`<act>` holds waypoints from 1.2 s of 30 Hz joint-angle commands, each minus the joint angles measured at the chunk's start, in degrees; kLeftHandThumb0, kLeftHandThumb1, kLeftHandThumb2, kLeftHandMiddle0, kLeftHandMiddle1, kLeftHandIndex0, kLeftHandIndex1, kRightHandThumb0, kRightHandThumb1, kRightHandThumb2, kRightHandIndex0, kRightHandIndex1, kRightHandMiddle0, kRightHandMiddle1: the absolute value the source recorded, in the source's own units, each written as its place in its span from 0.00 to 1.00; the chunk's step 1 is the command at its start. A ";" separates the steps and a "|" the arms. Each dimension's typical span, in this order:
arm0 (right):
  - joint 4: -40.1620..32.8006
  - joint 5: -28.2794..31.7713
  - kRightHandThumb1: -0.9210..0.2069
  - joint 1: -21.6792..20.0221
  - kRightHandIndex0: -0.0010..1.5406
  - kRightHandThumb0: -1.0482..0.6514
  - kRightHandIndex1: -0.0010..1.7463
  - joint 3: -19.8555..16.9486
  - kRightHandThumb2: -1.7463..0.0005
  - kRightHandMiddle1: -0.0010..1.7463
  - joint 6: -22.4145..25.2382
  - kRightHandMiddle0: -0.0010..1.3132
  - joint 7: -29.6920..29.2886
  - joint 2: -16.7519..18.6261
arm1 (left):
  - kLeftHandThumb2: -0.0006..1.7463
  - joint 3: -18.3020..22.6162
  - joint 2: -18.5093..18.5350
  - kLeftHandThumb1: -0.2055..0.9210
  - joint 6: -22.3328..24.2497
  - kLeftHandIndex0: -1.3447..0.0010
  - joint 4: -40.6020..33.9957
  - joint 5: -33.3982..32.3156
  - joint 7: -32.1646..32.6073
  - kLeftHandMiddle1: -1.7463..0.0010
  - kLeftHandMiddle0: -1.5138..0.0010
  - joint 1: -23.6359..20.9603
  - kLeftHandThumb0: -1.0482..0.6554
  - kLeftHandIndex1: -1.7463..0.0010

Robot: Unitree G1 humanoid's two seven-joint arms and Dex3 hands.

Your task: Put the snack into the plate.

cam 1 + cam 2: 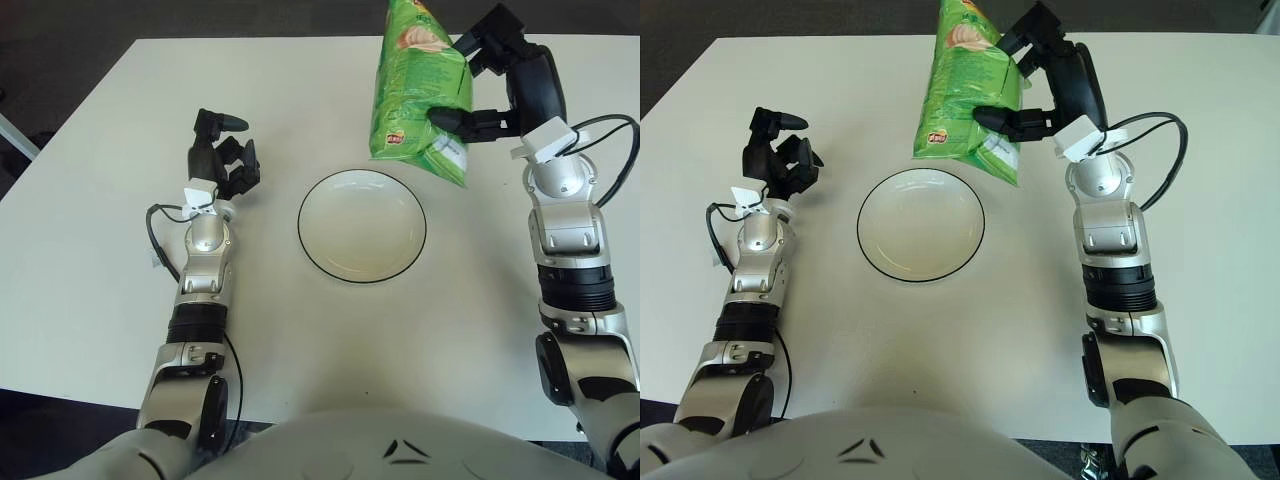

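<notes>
- Left eye view is showing our right hand [478, 95] holding the bag [418, 92] up off the tabletop [300, 300], toward the far edge and just beyond the plate's far-right rim.
- We are gripping the bag on its right side: one finger is crossing the lower front near the bottom seal, and the others are reaching round the upper back edge.
- We are judging the bag as light and puffed with air, so weight is not the worry; the film looks glossy and could slide between the fingers.
- We are expecting it to crumple rather than resist, and the contents are likely brittle, so a hard squeeze risks crushing them.
- We are thinking the side hold suits it, since the seams at top and bottom are stiffer than the soft middle; the bag is hanging nearly upright with its top tilted toward the far edge, its top cut off by the frame.
- We are seeing the plate [361, 225] lying bare near the middle of the tabletop, well clear of every edge.
- We are keeping our left hand [222, 155] idle to the left of the plate, fingers loosely curled and holding nothing.
</notes>
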 commanded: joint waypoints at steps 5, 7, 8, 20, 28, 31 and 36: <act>-0.68 -3.85 0.28 0.72 0.60 0.70 1.00 3.51 0.64 1.00 -5.66 0.51 -0.06 0.60 | 0.46 -0.57 -2.20 0.81 0.42 0.75 3.72 0.41 0.33 0.00 0.46 7.81 0.39 0.00; -0.47 -4.78 0.28 0.82 0.59 0.70 1.00 4.34 0.64 1.00 -6.57 0.51 -0.34 0.95 | 0.46 -0.64 -2.27 0.81 0.39 0.75 3.61 0.48 0.42 0.00 0.46 7.89 0.39 0.00; -0.42 -4.92 0.28 0.88 0.59 0.70 1.00 4.41 0.64 1.00 -6.80 0.51 -0.37 1.06 | 0.46 -0.67 -2.31 0.81 0.41 0.75 3.53 0.52 0.45 0.00 0.46 7.94 0.39 0.00; -4.55 -3.86 0.27 4.40 0.59 0.68 1.00 7.42 0.64 1.00 -3.60 0.49 4.01 3.38 | 0.46 -1.02 -2.77 0.81 0.59 0.75 2.74 0.95 0.85 0.00 0.45 8.39 0.39 0.00; -7.01 -3.62 0.27 7.41 0.58 0.66 1.00 8.61 0.64 1.00 -2.85 0.48 7.20 3.22 | 0.46 -1.17 -3.10 0.81 0.64 0.75 2.37 1.20 1.06 0.00 0.45 8.60 0.39 0.00; -7.94 -1.45 0.27 8.33 0.58 0.66 1.00 8.47 0.64 1.00 -1.91 0.48 10.09 2.44 | 0.46 -1.23 -3.16 0.81 0.75 0.75 2.24 1.26 1.15 0.00 0.45 8.61 0.39 0.00; -9.28 1.03 0.26 10.16 0.58 0.65 1.00 8.15 0.64 1.00 -1.24 0.48 13.73 1.46 | 0.46 -1.19 -3.20 0.81 0.90 0.75 2.11 1.33 1.22 0.00 0.45 8.62 0.39 0.00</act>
